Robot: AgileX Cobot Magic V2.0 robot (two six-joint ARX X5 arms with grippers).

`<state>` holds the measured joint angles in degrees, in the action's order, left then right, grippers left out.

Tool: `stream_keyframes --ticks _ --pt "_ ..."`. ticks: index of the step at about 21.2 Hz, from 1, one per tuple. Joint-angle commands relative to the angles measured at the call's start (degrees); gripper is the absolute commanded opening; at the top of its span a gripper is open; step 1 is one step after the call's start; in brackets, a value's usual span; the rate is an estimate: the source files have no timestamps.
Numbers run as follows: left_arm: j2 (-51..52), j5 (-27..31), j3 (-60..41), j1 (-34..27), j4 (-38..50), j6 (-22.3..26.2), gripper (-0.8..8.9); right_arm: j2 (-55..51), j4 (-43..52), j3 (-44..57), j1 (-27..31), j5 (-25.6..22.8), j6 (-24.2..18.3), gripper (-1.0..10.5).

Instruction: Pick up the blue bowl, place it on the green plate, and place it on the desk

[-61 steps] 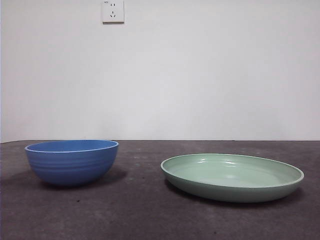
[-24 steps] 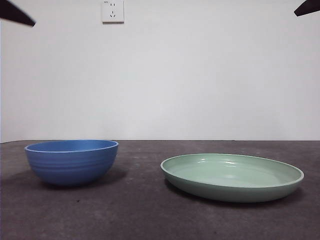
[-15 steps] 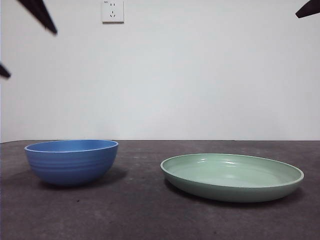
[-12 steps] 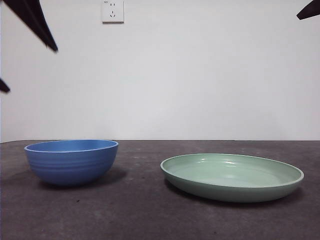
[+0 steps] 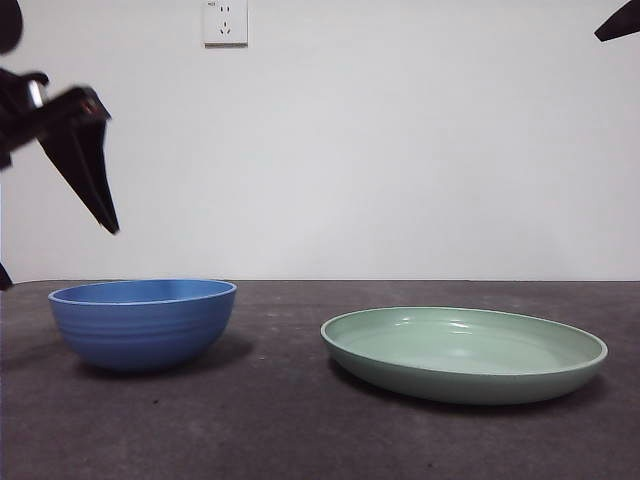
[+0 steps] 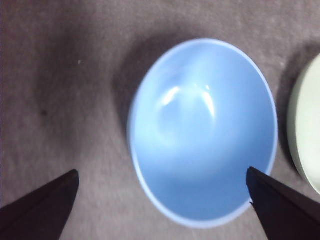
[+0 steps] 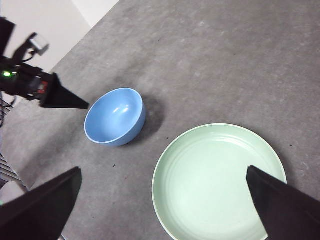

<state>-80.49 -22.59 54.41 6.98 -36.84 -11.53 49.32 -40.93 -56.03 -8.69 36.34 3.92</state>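
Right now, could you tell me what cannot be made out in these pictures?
- Left gripper: in the front view the picture's edge cuts off one of its fingers; only one finger shows fully.
- Blue bowl: blurred in the left wrist view, so its ridges are lost.
- Green plate: mostly cut off in the left wrist view.
- Right gripper: just a dark tip at the front view's corner.

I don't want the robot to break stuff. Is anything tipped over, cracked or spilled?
No, nothing stands out. The blue bowl sits upright and empty on the desk, and the green plate lies flat beside it, not touching. The left claw hovers open above the bowl. The right claw waits open, higher up.
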Motion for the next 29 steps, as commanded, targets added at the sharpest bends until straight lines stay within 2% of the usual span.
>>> stream_keyframes --ticks 1,3,5,8,13,19,23,27,29 --pt "-2.93 0.09 1.25 0.13 2.29 -0.11 6.51 0.39 0.37 -0.98 -0.31 0.33 0.61 5.4" --pt "-4.66 0.09 1.25 0.15 3.87 -0.13 6.27 0.37 0.37 -0.98 -0.31 0.33 0.61 5.4" --pt "-6.47 0.09 1.27 0.15 4.57 -0.11 5.56 0.39 0.37 -0.98 -0.31 0.33 0.61 5.4" --pt "-8.24 0.09 1.27 0.15 5.40 -0.11 5.28 0.39 0.35 -0.98 -0.31 0.33 0.61 5.4" --pt "-9.88 0.09 1.27 0.15 6.45 -0.11 2.17 0.37 0.20 -0.98 -0.31 0.33 0.63 5.4" --pt "-9.88 0.11 1.27 0.15 8.07 0.35 0.17 0.39 0.22 -0.98 -0.31 0.33 0.61 5.4" --pt "-9.88 0.11 1.81 0.15 8.57 0.35 0.16 0.28 0.17 -0.98 -0.28 0.33 0.61 5.4" --pt "-9.88 1.36 7.34 0.26 2.47 0.35 0.15 -1.18 -0.17 -1.53 -0.26 0.02 1.46 5.4" --pt "-9.88 3.56 12.57 1.31 -2.54 0.35 0.16 -2.56 -3.61 -3.50 -0.15 -2.27 1.09 5.4"
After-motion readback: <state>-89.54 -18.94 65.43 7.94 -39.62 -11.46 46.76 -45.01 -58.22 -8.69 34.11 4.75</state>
